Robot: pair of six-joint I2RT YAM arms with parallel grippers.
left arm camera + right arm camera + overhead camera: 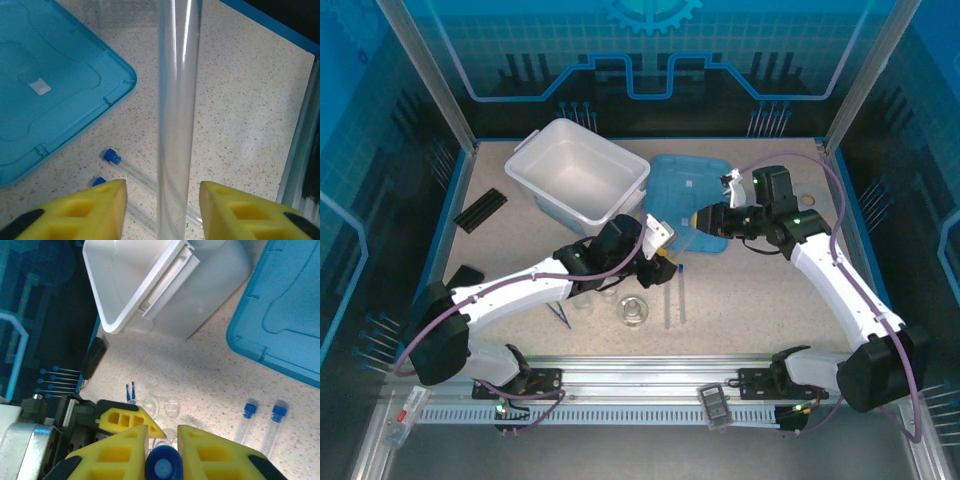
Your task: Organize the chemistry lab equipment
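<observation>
Blue-capped tube (668, 300): 3. Small glass beaker (583, 299): 2, partly hidden. Round glass dish (633, 310): 1. Blue tweezers (131, 391): 1 pair. White bin (542, 180): 1. Blue lid (685, 185): 1. Black ridged strip (482, 210): 1, near left edge of table (750, 310).

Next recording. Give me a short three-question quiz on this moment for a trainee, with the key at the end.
1. True or false: the left gripper is clamped tight on the clear tube.
2. What does the right gripper pinch? A) the tube's blue cap B) a metal spatula C) a rubber stopper
3. Fill in: ___ capped tubes lie loose on the table near the blue lid.
Key: 1 false, a gap shows beside the tube; 2 A; 3 two.
</observation>
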